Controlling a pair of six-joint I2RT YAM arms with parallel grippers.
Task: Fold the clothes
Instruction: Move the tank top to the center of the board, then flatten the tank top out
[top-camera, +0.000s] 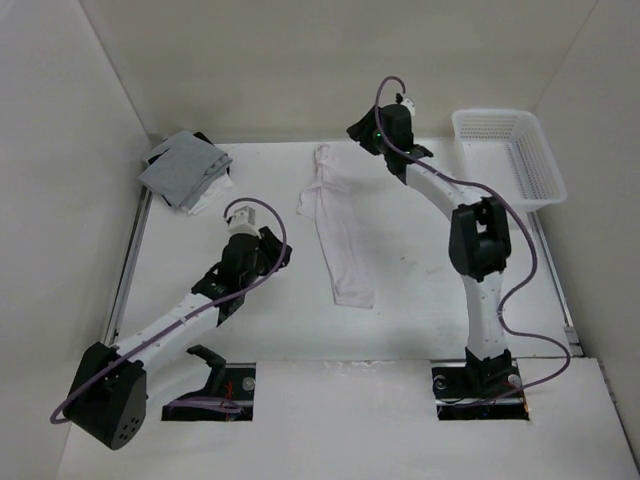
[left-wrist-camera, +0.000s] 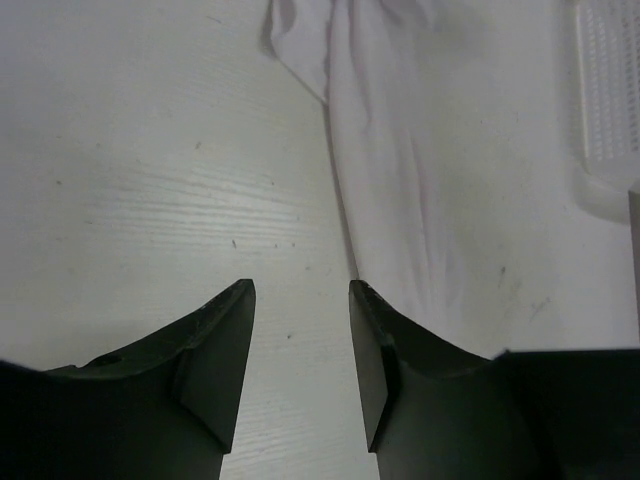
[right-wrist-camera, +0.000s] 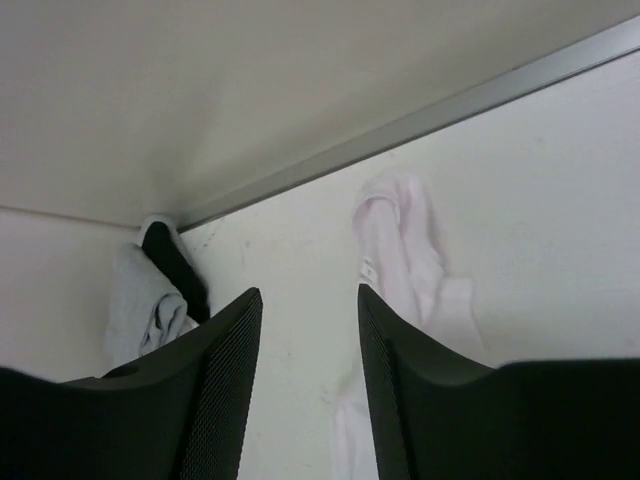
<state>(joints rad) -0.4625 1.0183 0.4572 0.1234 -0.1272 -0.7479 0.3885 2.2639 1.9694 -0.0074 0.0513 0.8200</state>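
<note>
Well, a grey stack (top-camera: 185, 170) sits far left on the table (top-camera: 420, 320). Next, the left gripper (left-wrist-camera: 300, 290) has its fingers partly spread, holding nothing, just beside the clothes (top-camera: 337, 235). These lie long and flat in the middle. The right gripper (right-wrist-camera: 310, 295) is spread and bare too, near their far end. A basket (top-camera: 515, 150) is far right.

The thin pinkish-white clothes (top-camera: 335, 235) lie loosely bunched in a long strip.
</note>
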